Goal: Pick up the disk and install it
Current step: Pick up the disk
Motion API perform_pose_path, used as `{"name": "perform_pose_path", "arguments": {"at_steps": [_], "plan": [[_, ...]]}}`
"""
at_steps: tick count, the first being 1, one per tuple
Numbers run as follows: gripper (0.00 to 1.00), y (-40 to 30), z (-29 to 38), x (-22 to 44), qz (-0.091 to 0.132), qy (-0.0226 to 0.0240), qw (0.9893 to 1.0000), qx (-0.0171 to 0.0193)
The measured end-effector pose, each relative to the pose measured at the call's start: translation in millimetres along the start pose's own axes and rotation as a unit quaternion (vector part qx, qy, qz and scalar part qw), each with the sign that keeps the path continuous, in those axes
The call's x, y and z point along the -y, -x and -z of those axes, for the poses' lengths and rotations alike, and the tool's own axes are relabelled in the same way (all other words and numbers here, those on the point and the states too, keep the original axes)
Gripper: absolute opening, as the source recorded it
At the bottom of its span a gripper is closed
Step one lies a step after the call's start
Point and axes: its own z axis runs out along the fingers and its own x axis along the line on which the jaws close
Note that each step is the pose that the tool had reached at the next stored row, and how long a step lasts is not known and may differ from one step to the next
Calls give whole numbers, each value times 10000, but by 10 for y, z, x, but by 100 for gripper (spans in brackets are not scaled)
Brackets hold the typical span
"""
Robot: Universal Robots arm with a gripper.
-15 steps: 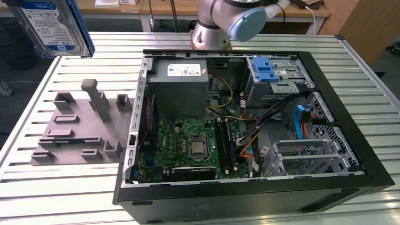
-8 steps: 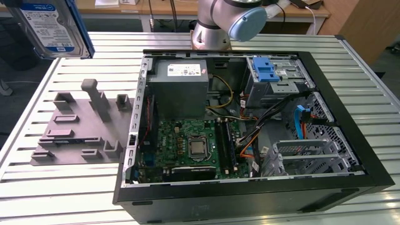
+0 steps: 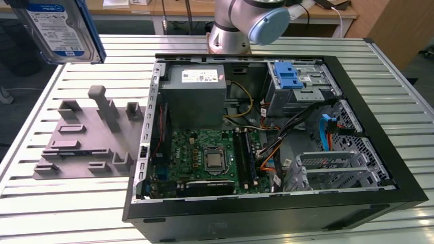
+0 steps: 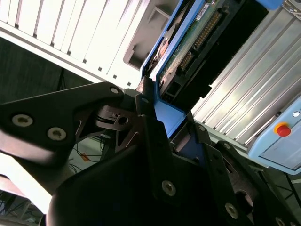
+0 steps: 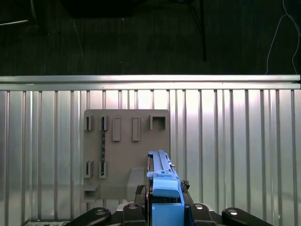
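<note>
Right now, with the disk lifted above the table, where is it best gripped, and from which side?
Grip the disk at one end, on its blue frame, coming end-on so the end effector closes across the thin side, as it does now. The frame gives flat parallel faces and spares the label.

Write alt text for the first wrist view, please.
The gripper clamps the disk, which is seen edge-on with its blue frame toward the camera. Past it, a grey fixture plate with slots and raised blocks lies on a slatted metal table, with a dark area beyond the table's far edge.
</note>
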Motion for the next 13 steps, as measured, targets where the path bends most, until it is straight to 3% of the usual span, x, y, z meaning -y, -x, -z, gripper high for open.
{"name": "perform_pose_path", "arguments": {"at_steps": [13], "plan": [[36, 3, 3, 160, 0, 0, 10000, 0]]}}
